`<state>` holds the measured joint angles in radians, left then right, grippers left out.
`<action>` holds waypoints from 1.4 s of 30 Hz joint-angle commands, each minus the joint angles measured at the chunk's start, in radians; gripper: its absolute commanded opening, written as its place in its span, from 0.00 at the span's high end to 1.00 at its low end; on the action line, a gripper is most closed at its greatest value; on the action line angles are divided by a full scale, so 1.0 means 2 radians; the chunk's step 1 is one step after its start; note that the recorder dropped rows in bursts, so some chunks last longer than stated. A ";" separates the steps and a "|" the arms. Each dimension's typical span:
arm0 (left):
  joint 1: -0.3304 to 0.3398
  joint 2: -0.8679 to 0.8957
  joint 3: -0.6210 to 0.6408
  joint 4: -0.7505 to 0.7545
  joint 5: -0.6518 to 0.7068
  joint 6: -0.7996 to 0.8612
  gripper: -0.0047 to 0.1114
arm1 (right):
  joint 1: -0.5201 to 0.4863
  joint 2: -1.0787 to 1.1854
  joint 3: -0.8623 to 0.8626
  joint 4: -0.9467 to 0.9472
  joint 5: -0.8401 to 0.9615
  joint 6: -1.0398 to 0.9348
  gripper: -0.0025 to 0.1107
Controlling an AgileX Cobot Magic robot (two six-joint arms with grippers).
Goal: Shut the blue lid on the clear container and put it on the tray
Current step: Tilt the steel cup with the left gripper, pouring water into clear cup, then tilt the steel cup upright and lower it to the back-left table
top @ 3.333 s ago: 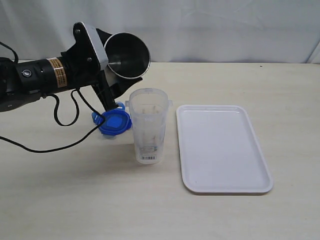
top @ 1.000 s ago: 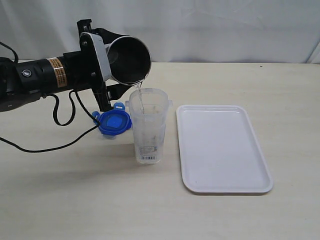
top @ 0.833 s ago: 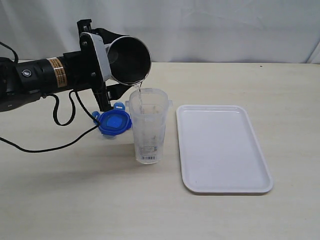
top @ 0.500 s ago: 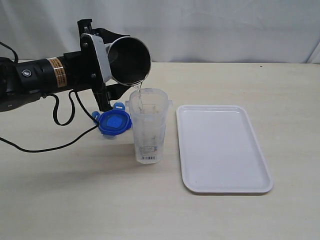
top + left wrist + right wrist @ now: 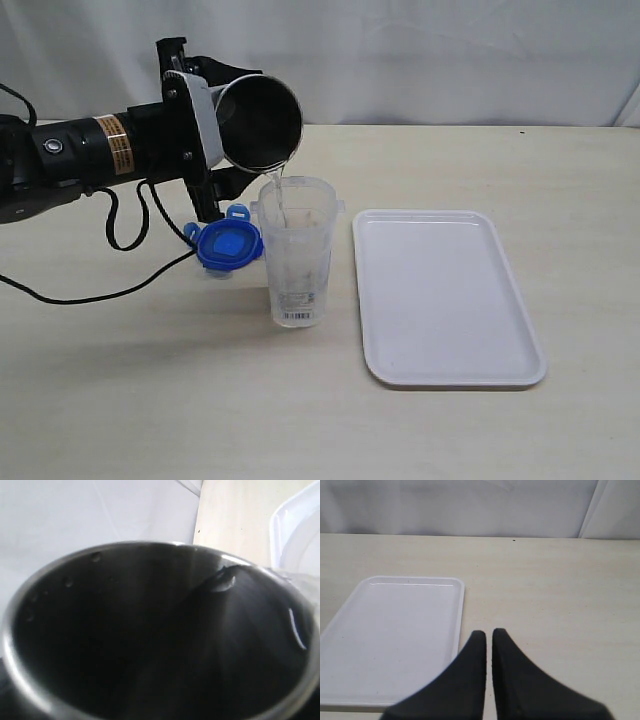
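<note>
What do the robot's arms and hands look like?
The left arm is a thick black tube with a gold label around it, a white plate near its wrist and a thin black cable looping off it. The right hand has two smooth black fingers that taper to points.

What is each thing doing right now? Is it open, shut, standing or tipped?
steel cup: tipped, pouring a thin stream into the clear container, held by the left gripper.
clear container: upright, open, no lid on.
blue lid: lying on the table beside the clear container.
tray: flat on the table, clear container not on it.
right gripper: shut, holding nothing.
</note>
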<state>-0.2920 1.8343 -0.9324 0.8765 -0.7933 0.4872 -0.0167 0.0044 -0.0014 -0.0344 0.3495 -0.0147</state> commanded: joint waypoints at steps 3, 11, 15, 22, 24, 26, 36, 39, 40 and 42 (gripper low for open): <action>-0.001 -0.006 -0.008 -0.011 -0.036 -0.064 0.96 | -0.002 -0.002 0.001 -0.001 -0.002 0.001 0.94; -0.001 -0.006 -0.008 -0.013 -0.021 -0.188 0.96 | -0.002 -0.002 0.001 -0.001 -0.002 0.001 0.94; -0.001 -0.006 -0.008 -0.085 0.011 -0.301 0.96 | -0.002 -0.002 0.001 -0.001 -0.002 0.001 0.94; 0.013 0.008 -0.011 -0.227 0.028 -0.339 0.96 | -0.002 -0.002 0.001 -0.001 -0.002 0.001 0.94; 0.020 0.017 -0.017 -0.241 0.028 -0.339 0.96 | -0.002 -0.002 0.001 -0.001 -0.002 0.001 0.94; 0.030 0.027 -0.027 -0.248 0.028 -0.341 0.96 | -0.002 -0.002 0.001 -0.001 -0.002 0.001 0.94; 0.074 0.117 -0.116 -0.248 0.028 -0.388 0.96 | -0.002 -0.002 0.001 -0.001 -0.002 0.001 0.94; 0.089 0.143 -0.138 -0.247 0.028 -0.391 0.96 | -0.002 -0.002 0.001 -0.001 -0.002 0.001 0.94; 0.095 0.150 -0.145 -0.247 0.028 -0.395 0.96 | -0.002 -0.002 0.001 -0.001 -0.002 0.001 0.94; 0.106 0.167 -0.165 -0.247 0.028 -0.416 0.96 | -0.002 -0.002 0.001 -0.001 -0.002 0.001 0.94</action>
<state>-0.1103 2.1432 -1.2052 0.3958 -0.6742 -0.2967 -0.0167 0.0044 -0.0014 -0.0344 0.3495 -0.0147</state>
